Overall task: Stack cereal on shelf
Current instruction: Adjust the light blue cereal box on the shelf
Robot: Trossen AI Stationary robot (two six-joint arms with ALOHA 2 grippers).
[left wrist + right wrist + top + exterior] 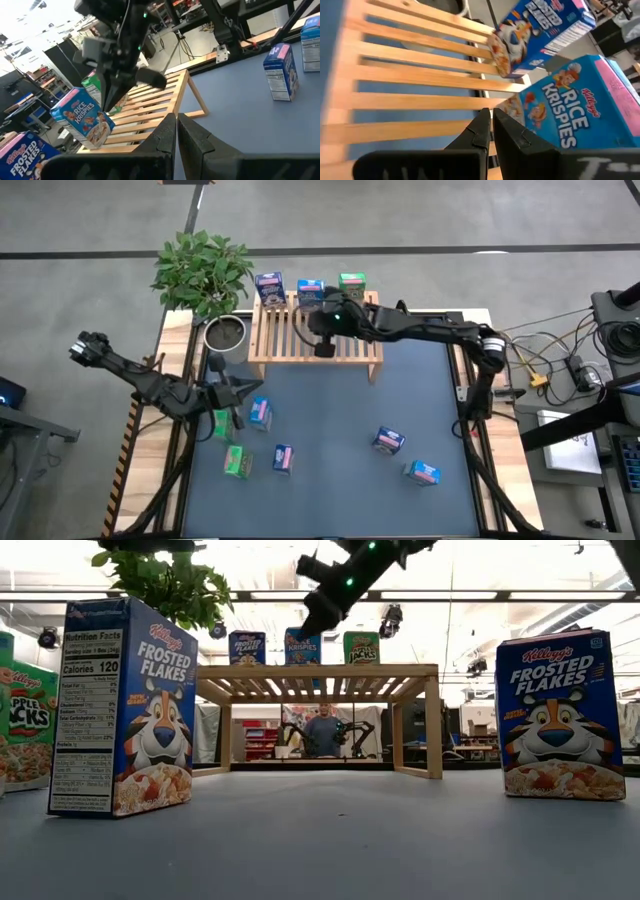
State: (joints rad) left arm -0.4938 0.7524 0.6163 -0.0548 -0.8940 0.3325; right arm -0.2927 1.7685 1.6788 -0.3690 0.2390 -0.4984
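The wooden shelf point(315, 332) stands at the table's far side. Three cereal boxes stand upright along its far edge: Frosted Flakes point(268, 287), Rice Krispies point(310, 290) and a green box point(351, 283). My right gripper point(490, 114) is shut and empty above the slats, just near of the Rice Krispies box point(580, 107), slanting down toward it. My left gripper point(250, 387) is shut and empty, high over the table's left part, beside a pink-topped blue box point(260, 412) and a green box point(221, 423) that stand on the mat.
More cereal boxes rest on the blue mat: a green one point(237, 462), a blue one point(283, 459) and two blue ones at the right point(389, 441) point(423, 472). A potted plant point(205, 270) stands at the far left, beside the shelf. A person point(323, 732) stands behind the table.
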